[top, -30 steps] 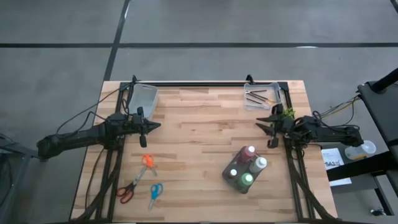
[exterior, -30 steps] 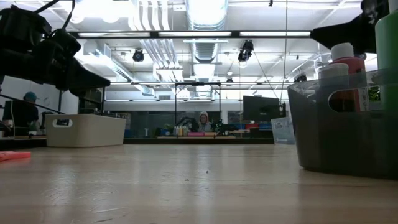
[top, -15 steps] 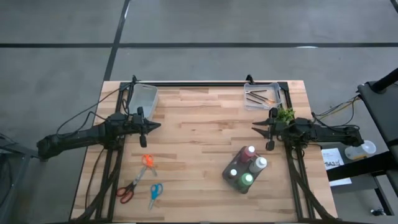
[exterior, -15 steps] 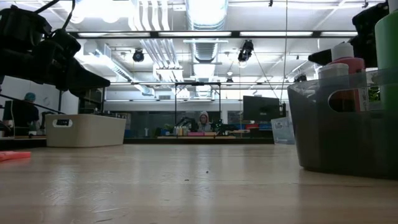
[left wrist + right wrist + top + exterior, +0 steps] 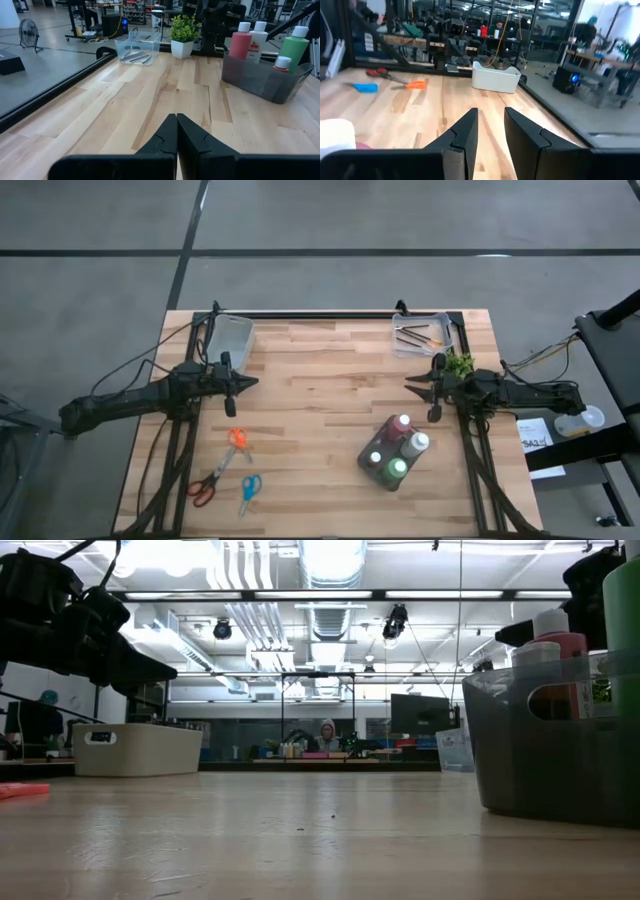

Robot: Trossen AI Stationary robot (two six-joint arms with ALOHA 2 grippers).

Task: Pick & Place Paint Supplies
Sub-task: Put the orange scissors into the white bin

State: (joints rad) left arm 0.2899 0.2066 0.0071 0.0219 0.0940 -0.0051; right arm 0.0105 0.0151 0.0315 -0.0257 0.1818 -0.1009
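Paint bottles (image 5: 397, 448) with pale caps stand upright in a dark grey bin (image 5: 369, 465) at the table's near right; the left wrist view shows red (image 5: 240, 44), white (image 5: 258, 39) and green (image 5: 293, 47) ones. Thin paintbrushes (image 5: 416, 335) lie in a clear tray (image 5: 400, 347) at the far right. My right gripper (image 5: 421, 389) hovers level between tray and bin, slightly open, with nothing between its fingers (image 5: 467, 130). My left gripper (image 5: 246, 383) is shut and empty over the table's left half.
A pale bin (image 5: 230, 337) stands at the far left. Orange (image 5: 237, 442), red (image 5: 203, 488) and blue (image 5: 249, 491) scissors lie near the left front. A small potted plant (image 5: 460, 365) stands beside my right arm. Bare wood (image 5: 320, 390) lies between the grippers.
My right gripper has tipped its fingers downward to level, and its tips have sunk a little and reached slightly toward the table's left; it has kept still for the last half second. Its finger gap looks unchanged.
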